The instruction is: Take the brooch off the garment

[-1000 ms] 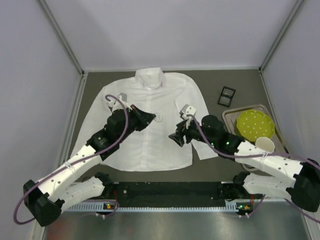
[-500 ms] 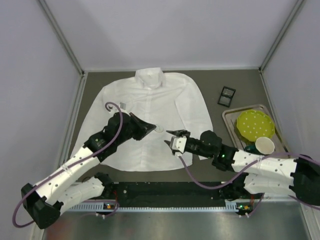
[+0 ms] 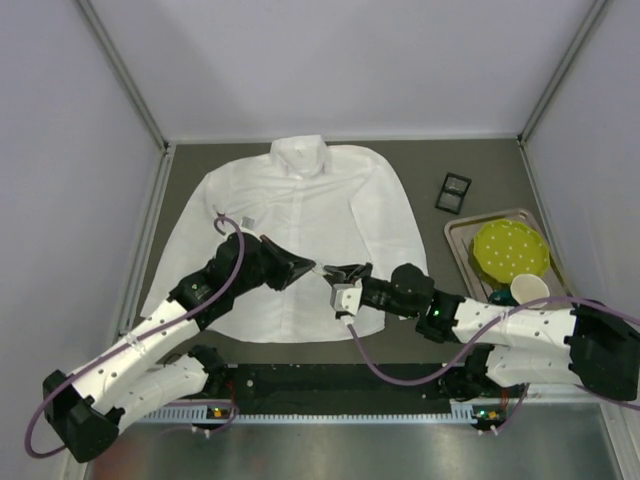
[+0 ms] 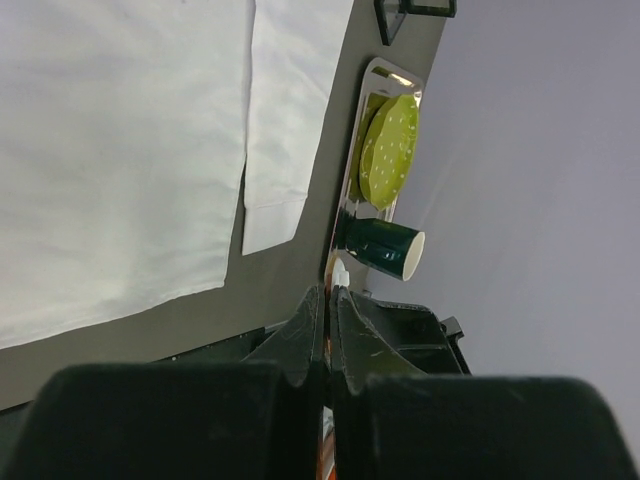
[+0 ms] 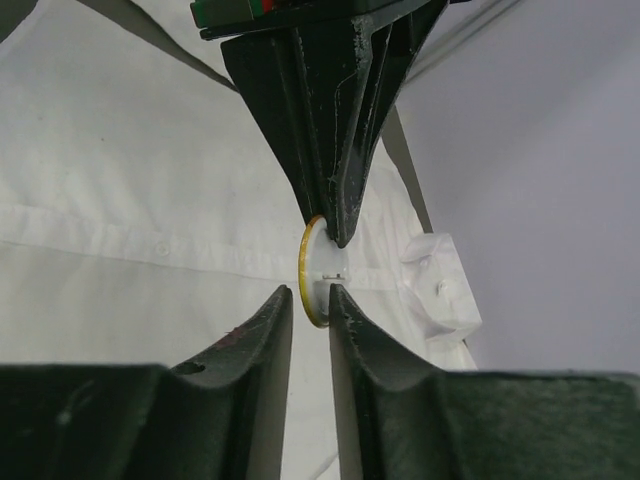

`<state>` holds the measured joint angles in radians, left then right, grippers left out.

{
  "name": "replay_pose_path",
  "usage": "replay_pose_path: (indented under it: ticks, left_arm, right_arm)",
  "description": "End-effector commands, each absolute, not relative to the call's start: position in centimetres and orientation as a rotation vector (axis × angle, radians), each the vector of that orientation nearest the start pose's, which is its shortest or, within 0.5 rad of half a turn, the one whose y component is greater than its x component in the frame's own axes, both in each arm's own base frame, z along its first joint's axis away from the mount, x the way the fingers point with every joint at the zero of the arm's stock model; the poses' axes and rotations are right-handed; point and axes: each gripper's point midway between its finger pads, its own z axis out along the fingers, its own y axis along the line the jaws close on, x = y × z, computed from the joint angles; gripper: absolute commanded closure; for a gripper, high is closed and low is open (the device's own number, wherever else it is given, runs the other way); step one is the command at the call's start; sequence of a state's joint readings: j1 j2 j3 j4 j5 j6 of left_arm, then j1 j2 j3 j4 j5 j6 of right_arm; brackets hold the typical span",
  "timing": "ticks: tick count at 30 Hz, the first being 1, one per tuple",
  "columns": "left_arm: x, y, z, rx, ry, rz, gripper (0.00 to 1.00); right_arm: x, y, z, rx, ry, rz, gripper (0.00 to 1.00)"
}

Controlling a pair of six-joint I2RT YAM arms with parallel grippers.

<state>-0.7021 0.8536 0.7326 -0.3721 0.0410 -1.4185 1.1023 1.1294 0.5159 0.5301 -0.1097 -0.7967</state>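
Observation:
The garment (image 3: 300,205) is a white collared shirt lying flat on the dark table, collar at the far side. My left gripper (image 3: 316,267) is shut on the brooch (image 5: 318,272), a small round disc with an orange-gold rim and a white back, held in the air above the shirt's lower front. In the left wrist view a bit of white brooch (image 4: 340,272) shows at the closed tips. My right gripper (image 5: 310,292) faces the left one tip to tip (image 3: 331,271). Its jaws stand a narrow gap apart around the brooch's lower edge.
A small black square box (image 3: 453,191) lies to the right of the shirt. A metal tray (image 3: 462,240) at the right holds a green dotted plate (image 3: 511,248) and a dark green cup (image 3: 529,291) standing upright. The cell walls stand close on both sides.
My left gripper has drawn back toward the near edge with the brooch. My right gripper has swung left and low, and its tips now stand around the brooch.

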Motion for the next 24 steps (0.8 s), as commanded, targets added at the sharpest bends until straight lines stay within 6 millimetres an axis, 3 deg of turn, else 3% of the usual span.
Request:
replay_pose_path:
  ticks: [1,11,15,18,19,24]
  left_arm:
    - [20.8,-24.6,23.3,-0.817,2.172,-1.352,1.0]
    - [20.8,-24.5,23.6,-0.822,2.156,-1.373,1.0]
    - [21.1,-24.1,22.9,-0.84,2.149,-1.332,1.0]
    - [21.4,-23.6,23.0,-0.79,2.125,-1.287,0.68]
    - [21.8,-23.0,23.2,-0.797,2.095,-1.26,0.5]
    - [22.5,-21.1,24.3,-0.752,2.008,-1.159,0.3]
  right_arm:
    - [18.5,35.1,23.3,-1.372,0.829,0.296,0.81]
    - [19.2,34.8,23.1,-1.336,0.856,0.236,1.0]
    - [20.4,34.3,24.1,-1.238,0.917,0.192,1.0]
    - [20.6,33.8,24.5,-1.178,0.965,0.216,1.0]
    - [20.5,33.6,24.0,-1.167,0.991,0.237,1.0]
    - [20.3,32.6,22.9,-1.074,1.1,0.322,1.0]
